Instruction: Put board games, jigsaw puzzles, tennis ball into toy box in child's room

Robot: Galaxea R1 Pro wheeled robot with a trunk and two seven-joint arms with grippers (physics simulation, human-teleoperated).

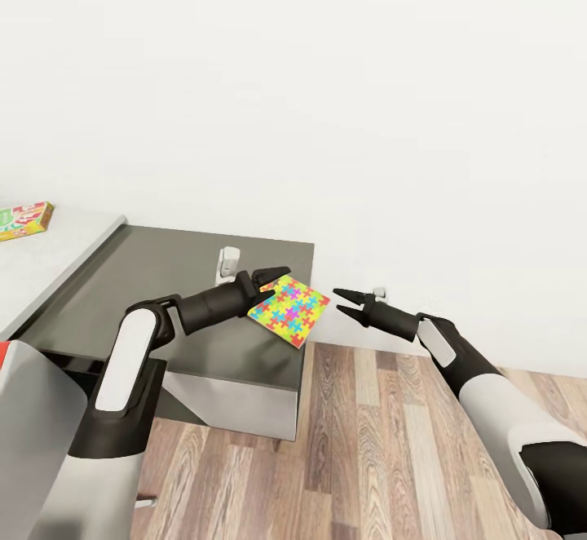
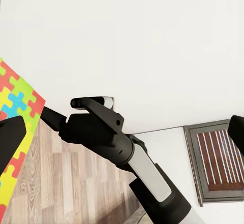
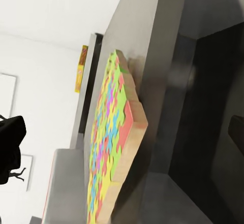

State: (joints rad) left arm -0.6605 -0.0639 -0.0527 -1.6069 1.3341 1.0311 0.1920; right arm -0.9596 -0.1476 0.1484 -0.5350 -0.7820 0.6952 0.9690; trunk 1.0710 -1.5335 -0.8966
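One jigsaw puzzle (image 1: 290, 310), a thin square of bright interlocking pieces, lies at the right corner of the lower dark-grey top of the table (image 1: 163, 279), one corner past the edge. My left gripper (image 1: 273, 277) is at the puzzle's near-left edge, open, with one finger (image 2: 10, 137) above the puzzle (image 2: 18, 107). My right gripper (image 1: 346, 302) hangs open in the air just right of the puzzle, pointing at it; its wrist view shows the puzzle (image 3: 109, 148) edge-on. A red and green board game (image 1: 24, 220) lies on the light-grey top at far left. The toy box and tennis ball are out of view.
A small white object (image 1: 229, 263) stands on the dark top behind my left gripper. A white wall runs behind the table, with an outlet (image 1: 379, 289) low down. Wood plank floor (image 1: 391, 442) spreads right of the table. A window with slatted blinds (image 2: 216, 160) shows in the left wrist view.
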